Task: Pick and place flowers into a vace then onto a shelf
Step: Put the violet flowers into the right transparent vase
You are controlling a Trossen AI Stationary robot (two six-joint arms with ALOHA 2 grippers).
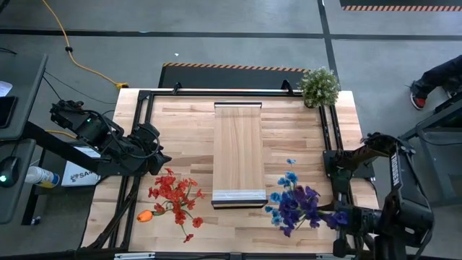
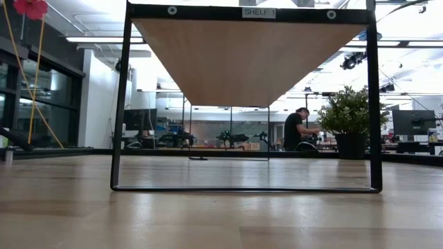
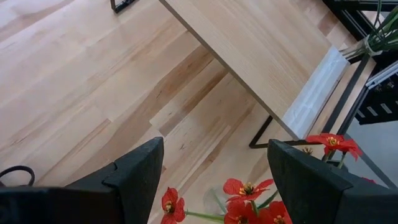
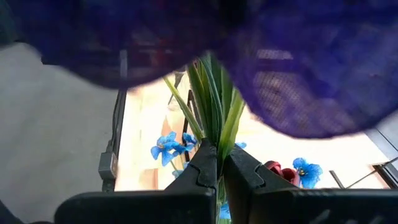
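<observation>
A wide slatted tabletop [image 1: 180, 123] of pale wood stands on a grey concrete floor [image 1: 238, 50], where a yellow cable [image 1: 79, 66] trails and a black-and-orange striped strip [image 1: 231, 66] lies along the tabletop's far edge. Seen level across the tabletop, the room beyond is a large bright workshop with long ceiling light strips [image 2: 104, 39], tall dark-framed windows [image 2: 28, 104] on one side, and a person [image 2: 296, 131] seated at distant desks. A bushy green potted plant [image 2: 349, 121] stands at the tabletop's far corner.
</observation>
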